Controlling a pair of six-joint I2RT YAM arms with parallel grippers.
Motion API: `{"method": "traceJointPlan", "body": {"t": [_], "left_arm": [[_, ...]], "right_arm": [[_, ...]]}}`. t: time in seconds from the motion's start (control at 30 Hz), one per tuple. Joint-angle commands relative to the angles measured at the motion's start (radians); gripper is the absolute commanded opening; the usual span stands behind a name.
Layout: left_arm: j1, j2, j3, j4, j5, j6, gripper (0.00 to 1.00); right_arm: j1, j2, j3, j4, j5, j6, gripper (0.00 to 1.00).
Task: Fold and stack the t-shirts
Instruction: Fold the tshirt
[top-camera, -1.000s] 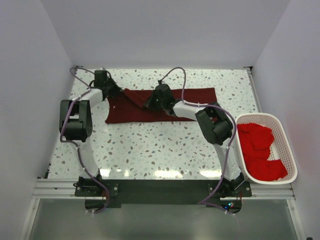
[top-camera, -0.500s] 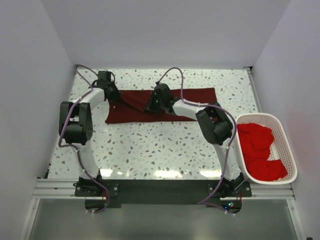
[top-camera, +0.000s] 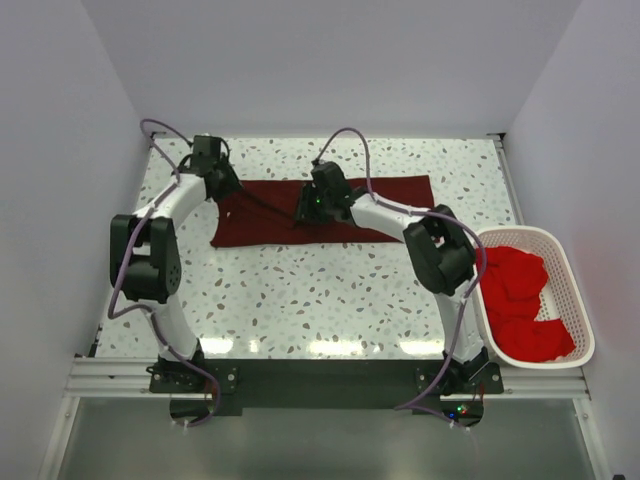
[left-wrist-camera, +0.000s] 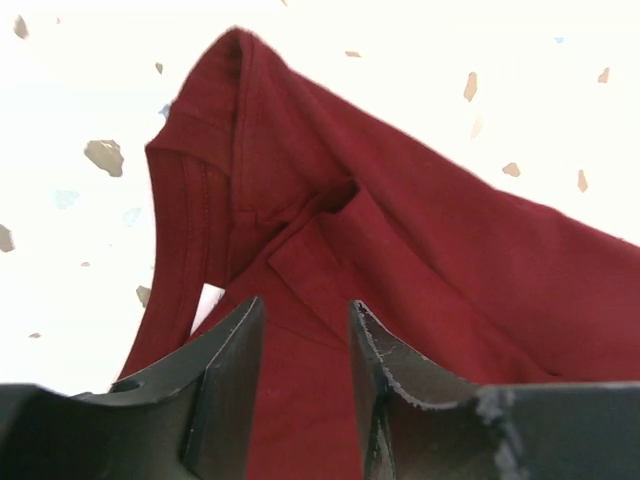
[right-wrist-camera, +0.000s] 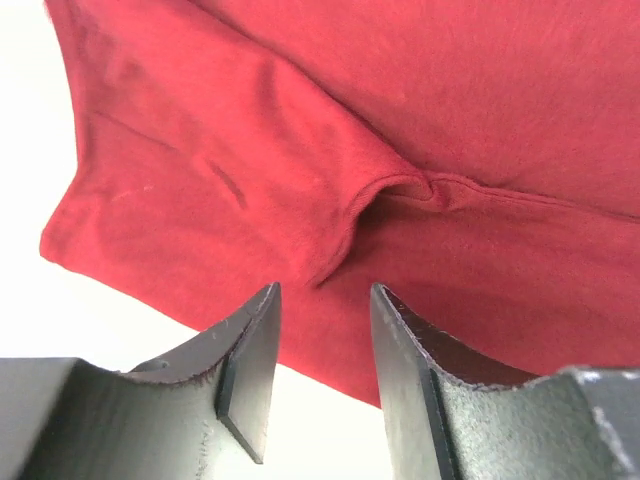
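The dark maroon t-shirt (top-camera: 340, 212) lies spread in a long strip across the back of the table. My left gripper (top-camera: 222, 185) is open just above its left end; in the left wrist view (left-wrist-camera: 305, 330) the jaws stand apart over the cloth (left-wrist-camera: 400, 230), with the white neck label (left-wrist-camera: 207, 300) beside the left finger. My right gripper (top-camera: 306, 208) is open over the shirt's middle; in the right wrist view (right-wrist-camera: 325, 310) the jaws stand apart above a hem fold (right-wrist-camera: 390, 195) near the cloth's front edge. The brighter red t-shirts (top-camera: 520, 300) lie heaped in the basket.
The white mesh basket (top-camera: 577, 300) stands at the table's right edge, beside the right arm. The speckled table (top-camera: 300, 300) shows in front of the maroon shirt. White walls close in the back and both sides.
Both grippers have moved a little. The raised diagonal fold between them has dropped and the maroon shirt lies flatter. The left arm's elbow swung leftward.
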Motion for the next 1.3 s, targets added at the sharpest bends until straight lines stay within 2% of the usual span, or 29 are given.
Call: {"method": "traceJointPlan", "body": {"t": [0.0, 0.1, 0.27, 0.53, 0.63, 0.77, 0.97, 1.1, 1.27], "left_arm": [[-0.003, -0.104, 0.006, 0.005, -0.026, 0.012, 0.45], [-0.02, -0.109, -0.001, 0.021, -0.003, 0.014, 0.43], [-0.04, -0.014, 0.039, 0.036, 0.066, 0.012, 0.28], [-0.032, 0.141, 0.154, 0.052, 0.061, -0.003, 0.23], [-0.02, 0.2, 0.174, 0.039, 0.061, -0.018, 0.23], [-0.009, 0.241, 0.171, 0.027, 0.051, -0.037, 0.23], [0.012, 0.237, 0.145, -0.007, 0.027, -0.057, 0.24], [0.014, 0.195, 0.157, -0.014, 0.032, -0.051, 0.32], [0.012, 0.088, 0.193, -0.037, 0.05, -0.032, 0.43]], "right_arm": [[-0.007, -0.131, 0.018, -0.023, 0.066, -0.095, 0.45], [-0.006, -0.144, 0.016, 0.041, 0.005, -0.121, 0.41], [-0.007, -0.062, 0.067, 0.146, -0.164, -0.083, 0.36], [-0.083, 0.06, -0.008, 0.408, -0.174, 0.086, 0.35], [-0.116, 0.099, -0.018, 0.434, -0.157, 0.105, 0.35], [-0.158, 0.142, -0.024, 0.427, -0.143, 0.105, 0.35], [-0.185, 0.124, -0.041, 0.39, -0.126, 0.06, 0.35], [-0.187, 0.035, -0.041, 0.336, -0.129, -0.029, 0.39], [-0.187, -0.113, -0.059, 0.113, 0.002, -0.234, 0.49]]}}
